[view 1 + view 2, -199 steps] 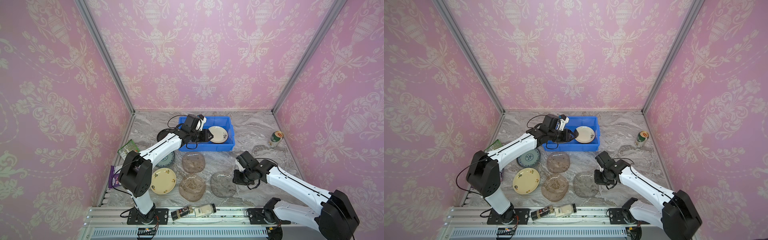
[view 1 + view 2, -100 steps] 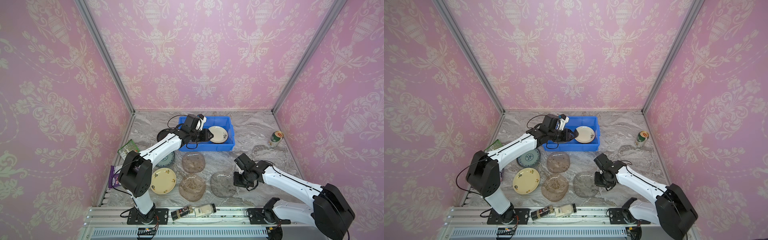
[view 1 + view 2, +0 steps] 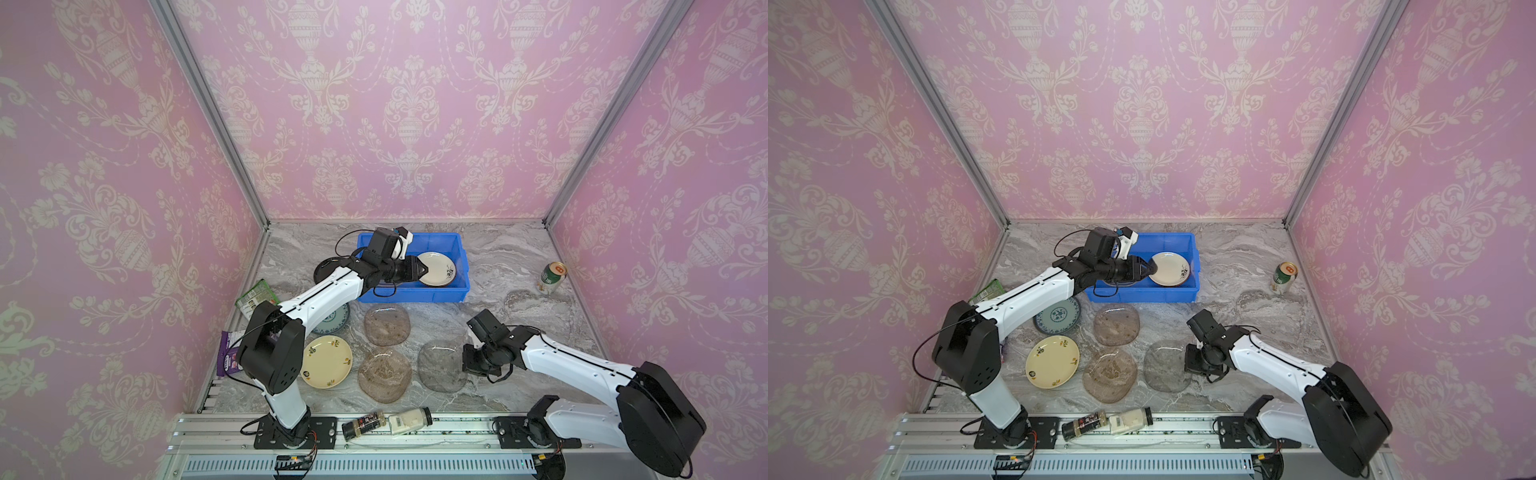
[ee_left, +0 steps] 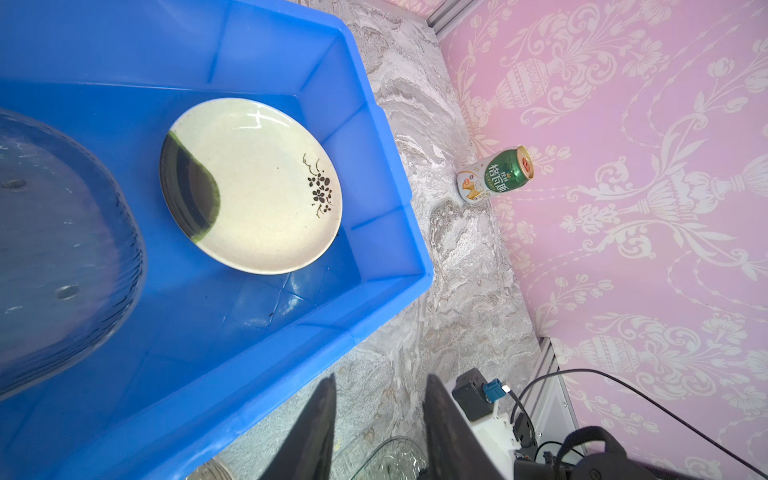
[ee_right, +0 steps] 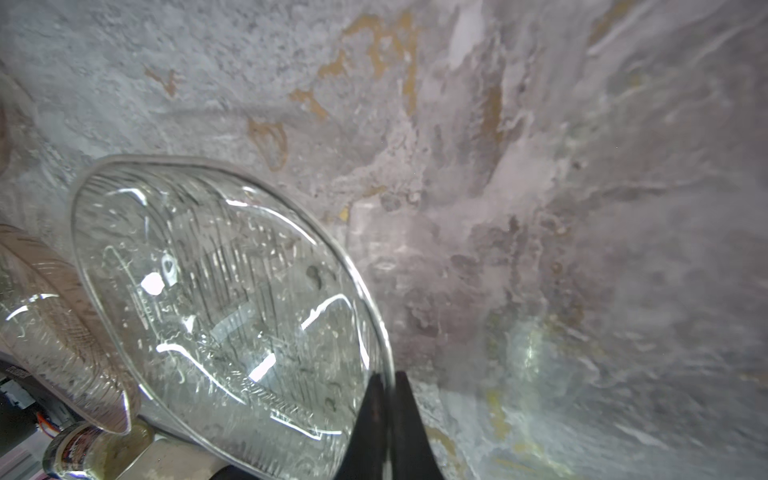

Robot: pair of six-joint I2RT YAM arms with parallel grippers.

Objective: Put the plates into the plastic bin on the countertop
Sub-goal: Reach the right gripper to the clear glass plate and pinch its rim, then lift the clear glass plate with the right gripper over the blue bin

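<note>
The bright blue rectangular plastic bin (image 3: 415,296) sits on the grey-and-white marbled countertop (image 3: 503,253), close to the back edge and a little left of its middle. In the bin's right half lies a round cream plate (image 3: 438,270) with a dark green brush stroke and a small black flower sprig. The left wrist view shows a translucent greyish plate (image 4: 62,249) in the other half. The left gripper (image 3: 423,268) hovers over the bin just beside the cream plate, jaws partly apart with nothing between them.

A round black plate (image 3: 322,268) lies just left of the bin, largely hidden by the arm. Toward the front-left corner lie a teal-patterned round plate (image 3: 1057,316) and a cream flowered round plate (image 3: 326,361). Beside them are a brownish translucent rounded-square plate (image 3: 386,326) and a second brownish plate (image 3: 384,376) in front of it.

Just right of those, near the middle of the front edge, is a clear rounded-square plate (image 3: 440,365). The right gripper (image 5: 386,386) is pinched tight on its right rim; I cannot tell whether that edge is off the stone. A green drink can (image 3: 552,277) stands near the right edge.
</note>
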